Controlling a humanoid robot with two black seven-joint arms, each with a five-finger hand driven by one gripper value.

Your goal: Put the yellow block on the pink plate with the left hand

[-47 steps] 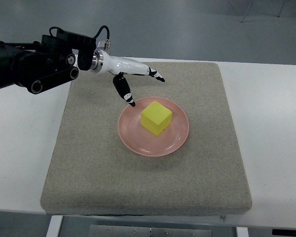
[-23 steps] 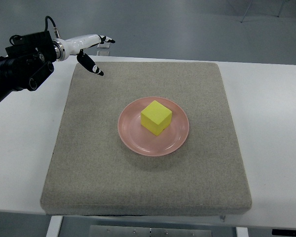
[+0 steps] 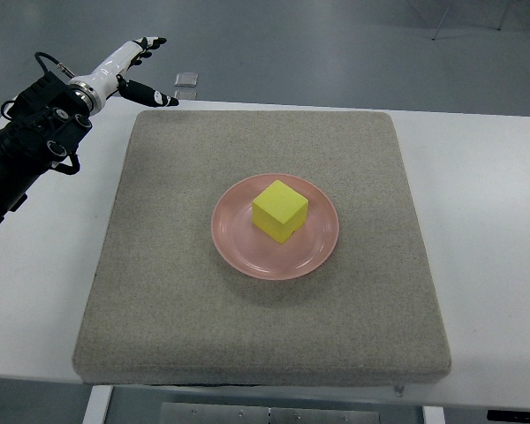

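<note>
**Block on the plate, my left hand off at the far corner**

My left hand point(image 3: 124, 66) is up at the far left corner of the bench point(image 3: 486, 203), beyond the corner of the grey felt mat point(image 3: 159, 291) and well apart from the plate. My fingers point(image 3: 146, 42) are spread and stretched out, pointing away from me, with the thumb angled off to the side toward the mat's far left corner. They have hold of nothing. The black forearm point(image 3: 26, 150) behind the hand runs in from the left edge, slanting over the white bench top beside the mat.

The yellow block point(image 3: 280, 210) sits on the pink plate point(image 3: 238, 247), roughly in its middle, turned so that one corner points toward me. It rests flat, with its top face level. The plate lies on the mat, near the mat's centre, and the plate's rim shows clear all the way round the block.

The mat covers most of the middle of the bench, with bare white surface to either side of it. Past the bench's far edge, close to my thumb tip, a small square clear object point(image 3: 186, 79) shows against the grey floor point(image 3: 336, 44); I cannot tell what it is.

My right hand does not show.
</note>
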